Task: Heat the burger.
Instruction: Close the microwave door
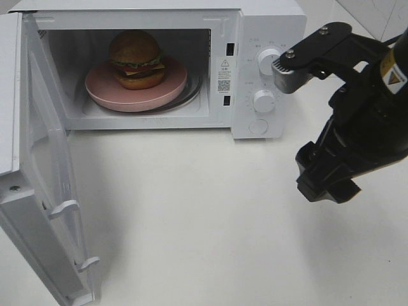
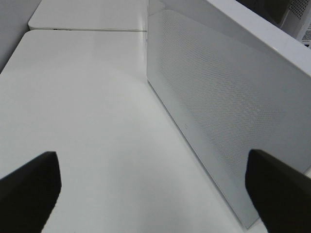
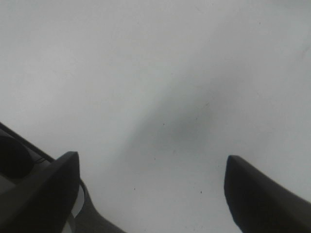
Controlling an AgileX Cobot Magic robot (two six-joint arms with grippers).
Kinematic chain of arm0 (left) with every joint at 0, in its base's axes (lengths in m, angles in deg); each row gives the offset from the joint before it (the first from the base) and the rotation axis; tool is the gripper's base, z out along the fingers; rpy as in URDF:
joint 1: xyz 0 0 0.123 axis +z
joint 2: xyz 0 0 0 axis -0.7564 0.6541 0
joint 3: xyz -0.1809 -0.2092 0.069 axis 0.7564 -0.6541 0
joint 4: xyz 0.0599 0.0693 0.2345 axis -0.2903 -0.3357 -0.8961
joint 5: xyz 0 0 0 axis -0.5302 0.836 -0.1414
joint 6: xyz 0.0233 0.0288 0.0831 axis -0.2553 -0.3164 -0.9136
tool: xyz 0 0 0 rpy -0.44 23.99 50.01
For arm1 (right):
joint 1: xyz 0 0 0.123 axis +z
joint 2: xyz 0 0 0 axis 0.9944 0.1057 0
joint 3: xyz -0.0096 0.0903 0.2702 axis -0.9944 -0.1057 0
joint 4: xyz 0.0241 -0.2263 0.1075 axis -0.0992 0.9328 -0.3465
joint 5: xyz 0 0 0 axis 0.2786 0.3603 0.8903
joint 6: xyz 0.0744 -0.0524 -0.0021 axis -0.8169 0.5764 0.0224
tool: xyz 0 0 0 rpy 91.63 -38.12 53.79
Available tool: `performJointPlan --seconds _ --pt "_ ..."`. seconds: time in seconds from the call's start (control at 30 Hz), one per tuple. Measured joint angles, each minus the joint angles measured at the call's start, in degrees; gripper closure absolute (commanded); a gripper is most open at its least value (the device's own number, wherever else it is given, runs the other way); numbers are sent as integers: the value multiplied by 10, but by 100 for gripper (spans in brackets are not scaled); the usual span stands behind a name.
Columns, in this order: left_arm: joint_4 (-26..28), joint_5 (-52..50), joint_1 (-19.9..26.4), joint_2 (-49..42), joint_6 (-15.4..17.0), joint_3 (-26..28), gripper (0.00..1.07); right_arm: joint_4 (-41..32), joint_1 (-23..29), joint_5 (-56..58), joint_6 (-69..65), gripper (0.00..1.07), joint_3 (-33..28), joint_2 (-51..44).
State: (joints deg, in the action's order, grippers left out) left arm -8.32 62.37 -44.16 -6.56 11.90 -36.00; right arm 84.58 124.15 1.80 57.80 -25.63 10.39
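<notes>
The burger (image 1: 134, 58) stands on a pink plate (image 1: 102, 89) inside the white microwave (image 1: 268, 38), on its glass turntable. The microwave door (image 1: 44, 185) is swung wide open to the left. My right gripper (image 1: 326, 182) hangs over the table to the right of the microwave, below its knobs, open and empty. In the right wrist view the right gripper (image 3: 153, 194) has its fingers wide apart over bare white table. My left gripper (image 2: 155, 194) is open too, with the door's perforated panel (image 2: 223, 107) just beside one finger (image 2: 279, 191). The left arm is outside the exterior high view.
Two round knobs (image 1: 268, 60) and a button (image 1: 258, 126) sit on the microwave's right panel. The white table (image 1: 210, 217) spreads in front of the oven. A second white tabletop (image 2: 87, 14) adjoins beyond the door.
</notes>
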Motion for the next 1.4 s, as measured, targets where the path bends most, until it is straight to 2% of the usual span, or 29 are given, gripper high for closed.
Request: performJointPlan --seconds 0.37,0.7,0.87,0.9,1.4 --pt "0 0 0 0 0 0 9 -14 0 68 -1 31 0 -79" --pt "0 0 0 0 0 0 9 -21 -3 87 -6 31 -13 -138" --pt "0 0 0 0 0 0 9 -25 -44 89 -6 31 -56 -164" --pt "0 0 0 0 0 0 9 -25 -68 89 -6 31 -78 -179" --pt "0 0 0 0 0 0 9 -28 -185 69 -31 31 -167 -340"
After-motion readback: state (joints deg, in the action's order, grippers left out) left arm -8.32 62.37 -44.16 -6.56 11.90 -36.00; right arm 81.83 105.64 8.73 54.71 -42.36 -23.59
